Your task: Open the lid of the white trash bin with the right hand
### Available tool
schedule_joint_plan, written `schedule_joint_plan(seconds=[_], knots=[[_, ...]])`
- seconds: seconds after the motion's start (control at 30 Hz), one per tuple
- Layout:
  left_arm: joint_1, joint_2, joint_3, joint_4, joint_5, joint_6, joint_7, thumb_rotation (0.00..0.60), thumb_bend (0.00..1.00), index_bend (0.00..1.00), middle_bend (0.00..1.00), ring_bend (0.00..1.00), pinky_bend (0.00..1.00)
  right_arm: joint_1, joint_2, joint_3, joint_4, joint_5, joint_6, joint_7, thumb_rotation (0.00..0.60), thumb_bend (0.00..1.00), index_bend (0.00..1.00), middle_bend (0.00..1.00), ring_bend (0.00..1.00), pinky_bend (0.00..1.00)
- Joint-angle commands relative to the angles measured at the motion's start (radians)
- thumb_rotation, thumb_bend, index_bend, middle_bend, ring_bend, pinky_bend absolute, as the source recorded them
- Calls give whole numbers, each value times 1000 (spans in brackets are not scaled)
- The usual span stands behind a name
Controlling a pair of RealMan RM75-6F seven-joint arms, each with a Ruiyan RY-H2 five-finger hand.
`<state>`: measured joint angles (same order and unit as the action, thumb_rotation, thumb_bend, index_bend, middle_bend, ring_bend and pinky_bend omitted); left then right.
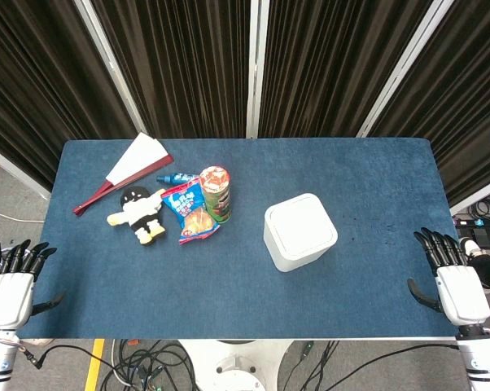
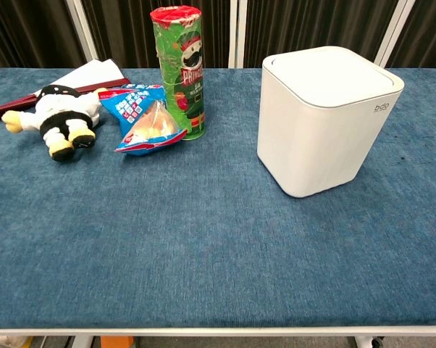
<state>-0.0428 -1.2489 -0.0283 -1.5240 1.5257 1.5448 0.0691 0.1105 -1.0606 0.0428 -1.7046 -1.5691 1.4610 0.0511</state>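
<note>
The right hand is seen at about four o'clock on the head view, just off the table's near right corner, fingers spread and nothing held. No contact with anything is shown. From there, the bin is found at roughly ten o'clock from the hand, well apart from it, standing upright a little right of the table's middle. Its lid is seen closed and flush in the chest view, a slight seam being visible round the top.

The bin is judged light and hollow, made of stiff, smooth plastic; it may well be slid across the cloth if pushed sideways. The lid is best pressed or lifted from above, near one edge, though which edge carries the hinge cannot be told.

Further out, at nine o'clock from the bin, a can is stood upright, with a snack bag leaning just beside it. A plush toy is laid further left, and a fan beyond that. The left hand is parked at eight o'clock, off the near left corner, also spread and empty.
</note>
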Motion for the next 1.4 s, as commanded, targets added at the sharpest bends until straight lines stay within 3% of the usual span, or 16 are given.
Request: schedule_joint_plan(seconds=[0.03,0.33,0.57,0.73,1.03,1.4], knots=[[0,0,1,1,-2,-2,0,600,0,189,134,24,96,2,-1,0,-1,-1,-2,-2,600,259,0,20,0,0],[5,3,6,-9,3,2,4,600,0,189,133,24,95,5,5,-10,3,-25,-2,19,600,259,0,20,0,0],[-3,13,4,-24,18,5,8,600,0,189,134,24,96,77,64,-16,-25,-126,-59,82,600,258,1,69,0,0],[-2,21,5,-37,25,11,13,600,0,189,133,24,96,181,90,24,-59,-158,-155,53,600,258,186,176,0,0],[7,20,13,-32,14,6,0,600,0,189,134,24,96,323,41,64,-87,-109,-341,-30,600,257,272,242,0,0],[5,5,12,2,12,-1,-33,600,0,189,134,24,96,375,-42,53,-67,-47,-415,-107,600,258,295,274,0,0]])
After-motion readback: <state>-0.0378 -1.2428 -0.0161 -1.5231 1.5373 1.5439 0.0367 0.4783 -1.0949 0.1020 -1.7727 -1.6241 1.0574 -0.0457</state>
